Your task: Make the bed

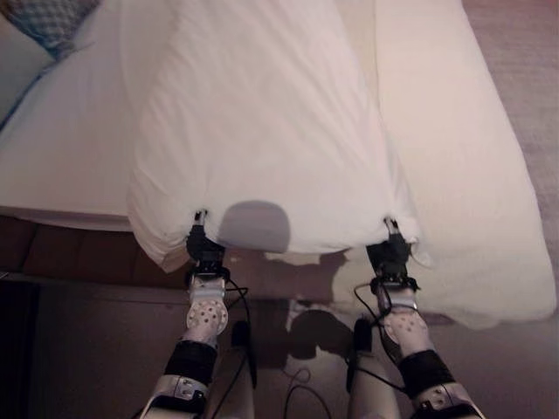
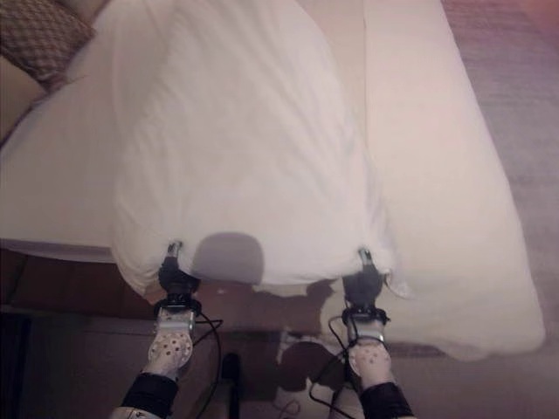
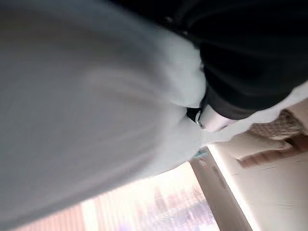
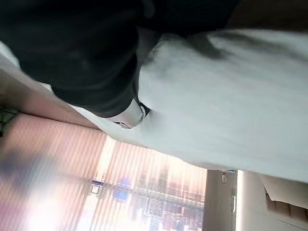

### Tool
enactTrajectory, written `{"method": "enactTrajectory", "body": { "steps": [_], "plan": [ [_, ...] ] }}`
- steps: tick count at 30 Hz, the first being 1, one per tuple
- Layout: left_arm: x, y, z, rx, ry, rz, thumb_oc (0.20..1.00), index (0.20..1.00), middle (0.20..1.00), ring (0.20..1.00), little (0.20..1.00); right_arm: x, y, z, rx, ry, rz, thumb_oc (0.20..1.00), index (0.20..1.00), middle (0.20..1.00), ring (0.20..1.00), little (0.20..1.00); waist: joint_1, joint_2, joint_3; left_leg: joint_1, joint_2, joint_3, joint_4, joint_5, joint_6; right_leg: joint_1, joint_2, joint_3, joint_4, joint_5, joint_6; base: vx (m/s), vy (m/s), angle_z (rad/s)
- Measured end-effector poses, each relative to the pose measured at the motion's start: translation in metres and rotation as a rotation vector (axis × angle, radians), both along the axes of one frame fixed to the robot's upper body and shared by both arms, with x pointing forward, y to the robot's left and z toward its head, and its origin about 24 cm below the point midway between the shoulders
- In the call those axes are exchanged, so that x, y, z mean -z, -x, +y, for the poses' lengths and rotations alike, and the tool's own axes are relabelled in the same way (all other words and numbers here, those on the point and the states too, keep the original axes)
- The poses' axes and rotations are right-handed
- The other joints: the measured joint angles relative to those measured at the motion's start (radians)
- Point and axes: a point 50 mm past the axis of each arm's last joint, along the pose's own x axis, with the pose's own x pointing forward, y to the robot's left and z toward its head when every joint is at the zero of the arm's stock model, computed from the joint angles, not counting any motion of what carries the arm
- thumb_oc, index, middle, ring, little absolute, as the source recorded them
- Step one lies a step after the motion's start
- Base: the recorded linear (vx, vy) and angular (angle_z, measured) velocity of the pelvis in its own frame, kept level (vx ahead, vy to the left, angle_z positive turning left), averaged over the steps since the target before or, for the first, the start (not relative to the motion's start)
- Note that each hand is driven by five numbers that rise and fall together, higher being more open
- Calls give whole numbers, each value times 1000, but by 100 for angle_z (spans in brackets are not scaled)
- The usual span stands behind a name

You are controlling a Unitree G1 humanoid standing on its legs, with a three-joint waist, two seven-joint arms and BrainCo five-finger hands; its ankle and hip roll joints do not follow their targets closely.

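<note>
A white duvet (image 1: 262, 131) lies lengthwise along the bed, its near edge lifted off the foot of the bed between my two hands. My left hand (image 1: 206, 253) grips the near left corner and my right hand (image 1: 391, 257) grips the near right corner. The cloth bunches at both hands and covers the tips of the fingers. Up close, the left hand (image 3: 250, 57) pinches the white cloth between its two fingers. The right hand (image 4: 82, 53) does the same with its two fingers.
The bare white sheet (image 1: 61, 148) shows to the left of the duvet. A patterned pillow (image 1: 52, 19) sits at the far left corner. More white bedding (image 1: 463, 175) drapes off the bed's right side toward the carpet (image 1: 524, 70). A dark wooden bed frame (image 1: 79, 253) runs along the near left.
</note>
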Motion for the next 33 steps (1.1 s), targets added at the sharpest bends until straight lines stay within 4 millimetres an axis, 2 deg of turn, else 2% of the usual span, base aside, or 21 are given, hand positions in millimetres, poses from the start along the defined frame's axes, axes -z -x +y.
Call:
{"method": "enactTrajectory", "body": {
  "steps": [1,2,3,4,5,6,7,8,12,15,18,19,20,22,24,25,26,28,30,32,33],
  "plan": [
    [-2,-1,-3,7,4,-6,200,200,200,200,200,0,0,-1,1,2,-1,200,200,200,200,200,-6,-1,0,-10,-18,-3,6,-11,19,-19,24,7,19,-34,13,-46,513,-36],
    [-1,0,6,-17,-4,-7,200,200,200,200,200,-1,0,4,-18,3,-4,200,200,200,200,200,12,-10,-4,-13,-2,17,-29,22,25,-75,104,70,106,-145,66,-61,221,-26],
    [1,1,6,-17,0,-1,200,200,200,200,200,-2,1,5,-22,4,-9,200,200,200,200,200,4,-12,-5,-8,-19,24,-49,40,33,-76,149,60,118,-170,67,-60,291,-35],
    [2,5,8,-26,4,-1,200,200,200,200,200,-5,0,9,-41,14,-22,200,200,200,200,200,4,-10,-3,4,-25,44,-100,72,46,-113,194,12,203,-256,37,-2,114,-12],
    [4,7,9,-31,8,5,200,200,200,200,200,-3,1,9,-44,17,-15,200,200,200,200,200,0,-10,-3,17,-35,53,-129,82,50,-116,235,-14,222,-280,22,13,149,-17],
    [5,9,9,-34,2,8,200,200,200,200,200,-3,1,9,-50,29,-18,200,200,200,200,200,-4,-7,-1,35,-47,58,-165,100,55,-110,285,-5,223,-299,-21,40,107,-9],
    [6,10,8,-32,-16,10,200,200,200,200,200,0,2,6,-46,41,-6,200,200,200,200,200,-4,-6,0,48,-52,58,-183,109,55,-105,310,20,227,-304,-17,40,77,-2],
    [6,10,7,-27,-22,13,200,200,200,200,200,2,4,3,-42,52,0,200,200,200,200,200,-3,-6,0,59,-58,54,-192,114,56,-94,326,38,214,-301,-29,43,60,-2],
    [10,14,1,2,-19,28,200,200,200,200,200,7,10,-6,-31,100,0,200,200,200,200,200,-17,9,3,115,-95,11,-234,127,52,-46,335,125,226,-317,-65,-16,24,14],
    [9,15,1,0,-17,30,200,200,200,200,200,7,10,-7,-31,103,-3,200,200,200,200,200,-27,25,7,117,-94,1,-281,156,48,-55,330,120,214,-316,-66,-33,-52,16],
    [11,18,-4,16,-10,44,200,200,200,200,200,8,10,-12,-20,115,7,200,200,200,200,200,-25,65,11,106,-98,-6,-263,167,32,-51,328,105,209,-311,-72,-97,-73,11],
    [9,17,-5,16,-7,37,200,200,200,200,200,10,10,-13,-19,119,14,200,200,200,200,200,-24,69,13,96,-100,-13,-243,165,25,-55,327,105,219,-313,-74,-89,-48,13],
    [9,16,-6,13,0,40,200,200,200,200,200,8,7,-15,-18,131,14,200,200,200,200,200,-28,74,16,90,-95,-17,-231,179,0,-56,307,108,234,-319,-84,-60,-28,21],
    [6,14,-9,16,9,37,200,200,200,200,200,6,6,-17,-12,133,9,200,200,200,200,200,-23,65,16,76,-119,-41,-202,221,-22,-64,280,113,250,-328,-96,-16,10,6],
    [6,15,-5,0,11,38,200,200,200,200,200,-1,2,-14,-19,128,-14,200,200,200,200,200,-15,58,19,51,-121,-90,-166,206,-13,-76,265,107,256,-326,-106,1,69,-21],
    [3,14,-4,-6,2,24,200,200,200,200,200,-4,0,-12,-22,123,-27,200,200,200,200,200,-12,56,18,33,-59,-163,-160,168,-45,-82,262,87,249,-312,-114,6,172,-5],
    [1,13,-4,-5,-9,20,200,200,200,200,200,-3,0,-13,-19,124,-23,200,200,200,200,200,-12,50,20,28,-16,-200,-171,160,-55,-86,264,78,250,-311,-115,12,212,6],
    [-3,12,-6,-1,-16,7,200,200,200,200,200,-2,2,-17,-11,133,-18,200,200,200,200,200,-11,45,19,52,130,-202,-294,159,-60,-109,281,69,275,-324,-115,18,301,9],
    [-2,13,-7,2,-15,10,200,200,200,200,200,-2,2,-18,-11,137,-17,200,200,200,200,200,-15,53,19,88,167,-199,-372,159,-61,-118,285,69,292,-331,-99,-10,352,-6],
    [-4,12,-10,14,-21,-2,200,200,200,200,200,-1,3,-19,-4,138,-14,200,200,200,200,200,-21,62,21,112,158,-191,-394,168,-49,-125,291,58,299,-333,-72,-40,401,-4],
    [-6,11,-12,24,-26,-6,200,200,200,200,200,-5,1,-20,9,134,-28,200,200,200,200,200,-26,69,22,109,146,-194,-392,185,-64,-130,287,54,303,-333,-58,23,608,20]
  ]
}}
